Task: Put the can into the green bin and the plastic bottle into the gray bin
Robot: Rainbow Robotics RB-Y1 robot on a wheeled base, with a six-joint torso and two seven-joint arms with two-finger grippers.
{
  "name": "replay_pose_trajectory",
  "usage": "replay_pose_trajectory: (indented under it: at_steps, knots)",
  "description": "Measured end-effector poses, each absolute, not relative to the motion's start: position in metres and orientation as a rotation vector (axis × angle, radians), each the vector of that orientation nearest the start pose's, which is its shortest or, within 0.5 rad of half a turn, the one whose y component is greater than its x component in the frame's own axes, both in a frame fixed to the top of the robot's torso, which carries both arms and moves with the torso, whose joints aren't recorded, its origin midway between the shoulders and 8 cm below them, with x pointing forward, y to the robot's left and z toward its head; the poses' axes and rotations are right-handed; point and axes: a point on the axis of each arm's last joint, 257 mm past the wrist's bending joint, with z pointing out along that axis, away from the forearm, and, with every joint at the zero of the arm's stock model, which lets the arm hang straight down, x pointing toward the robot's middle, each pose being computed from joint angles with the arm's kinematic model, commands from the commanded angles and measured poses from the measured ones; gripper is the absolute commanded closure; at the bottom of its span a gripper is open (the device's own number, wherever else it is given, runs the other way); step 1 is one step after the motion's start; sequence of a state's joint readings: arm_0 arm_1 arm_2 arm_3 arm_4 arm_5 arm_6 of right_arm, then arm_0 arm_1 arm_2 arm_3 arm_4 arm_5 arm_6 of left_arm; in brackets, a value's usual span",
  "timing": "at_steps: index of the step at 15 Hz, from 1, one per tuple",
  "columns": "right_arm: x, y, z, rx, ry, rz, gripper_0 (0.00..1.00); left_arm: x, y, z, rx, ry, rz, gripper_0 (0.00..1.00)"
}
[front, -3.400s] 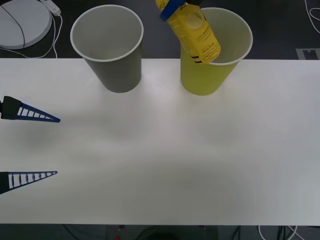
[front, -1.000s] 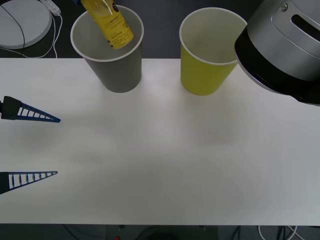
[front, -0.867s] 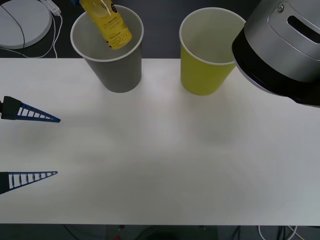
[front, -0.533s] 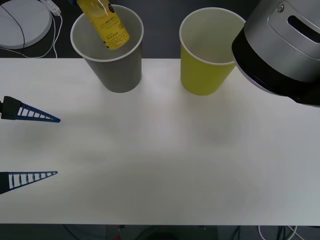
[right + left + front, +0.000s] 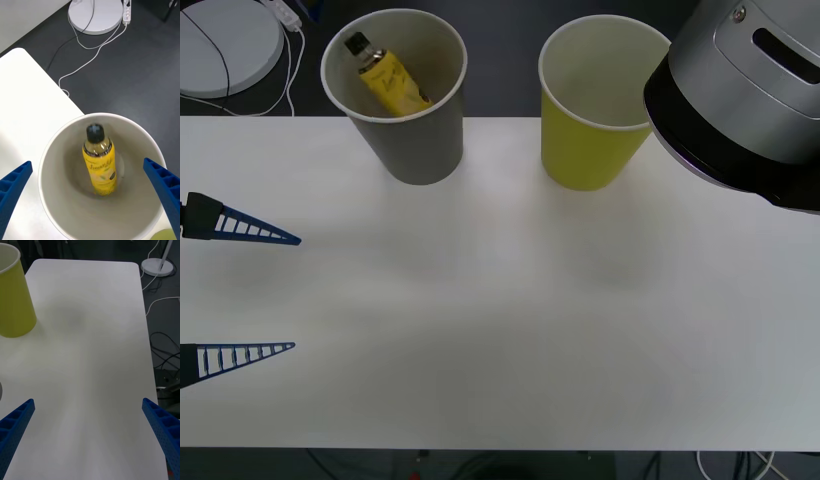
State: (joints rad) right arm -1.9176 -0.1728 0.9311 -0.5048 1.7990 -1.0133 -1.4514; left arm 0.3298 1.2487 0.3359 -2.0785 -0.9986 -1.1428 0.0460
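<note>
A white table (image 5: 500, 330) stands on dark floor (image 5: 123, 71) strewn with white cables (image 5: 90, 48).

Plastic bottle (image 5: 99, 167) label: cursive script, approx "Smoothie", not sure; small print below illegible.

You have two bins standing on the table (image 5: 500, 330) along its far edge: the gray bin (image 5: 412, 140) to the left, the green bin (image 5: 590, 150) to its right, apart from each other. The plastic bottle (image 5: 387, 80) lies inside the gray bin, tilted, cap end up. The left gripper (image 5: 295, 293) sits over the table's left edge, nearer you than the bins. The right gripper (image 5: 90, 195) hangs tilted above the gray bin's mouth. A round floor base (image 5: 225, 45) lies behind the table, left of the gray bin.
</note>
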Motion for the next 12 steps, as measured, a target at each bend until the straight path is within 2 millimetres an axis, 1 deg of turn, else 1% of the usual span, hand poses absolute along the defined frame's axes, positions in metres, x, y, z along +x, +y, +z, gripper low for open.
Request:
replay_pose_trajectory:
  at_steps: [5,8,12]
  knots:
    - [0.597,0.161,0.079,-1.023,1.995,0.187,0.0,0.306,0.245,-0.109,1.623,1.462,-0.416,0.0]
    - [0.597,0.157,0.082,-1.023,2.001,0.197,0.0,0.306,0.245,-0.109,1.623,1.462,-0.416,0.0]
    - [0.583,0.149,0.077,-1.092,2.011,0.22,0.0,0.306,0.245,-0.109,1.623,1.462,-0.416,0.0]
